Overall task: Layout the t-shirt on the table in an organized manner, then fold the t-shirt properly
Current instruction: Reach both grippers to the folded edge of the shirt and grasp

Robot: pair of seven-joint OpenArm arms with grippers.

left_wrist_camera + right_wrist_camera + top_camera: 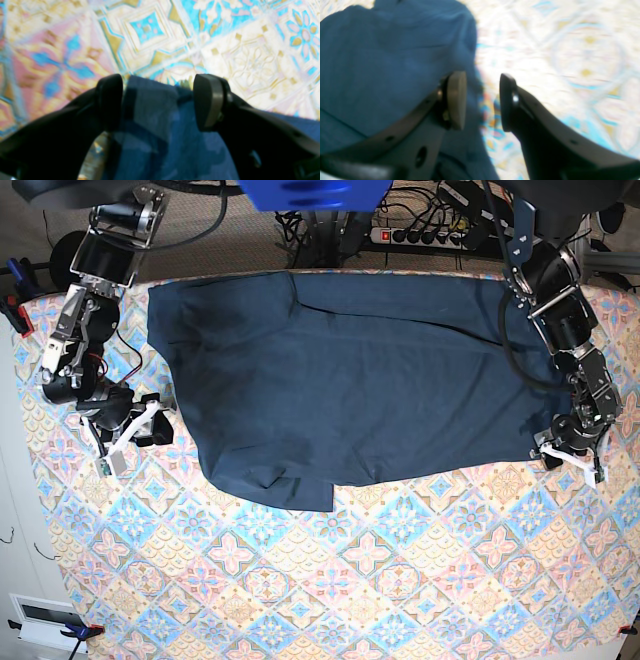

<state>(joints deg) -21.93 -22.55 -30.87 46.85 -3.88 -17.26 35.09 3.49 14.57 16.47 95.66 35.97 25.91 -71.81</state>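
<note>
Looking through the left wrist view, the left end effector (pixel 157 102) stands with its two dark curved fingers wide apart, released, and a folded corner of the t-shirt (pixel 155 135) lies between them without being pinched. The cloth is soft, dark blue, with shadowed creases. Beyond its edge the tabletop (pixel 250 57) shows a smooth printed cover of diamond tiles in cream, pink and turquoise.

Through the right wrist view, the right end effector (pixel 482 102) is half spread, one finger with a flat grey pad above the t-shirt (pixel 382 62), the other above the tabletop (pixel 570 50). The rounded border of the cloth runs down between the fingers; I cannot tell if they touch it, and nothing is grasped.

From the base view, the t-shirt (pixel 350 370) lies flat as a wide dark shape on the far half of the tabletop (pixel 350 600), reaching the far edge. Its near hem is uneven, with a small notch. The right end effector (pixel 135 430) sits at the cloth's left border, the left end effector (pixel 570 455) at its right near corner. Nearer than the t-shirt, wide bare patterned surface remains.
</note>
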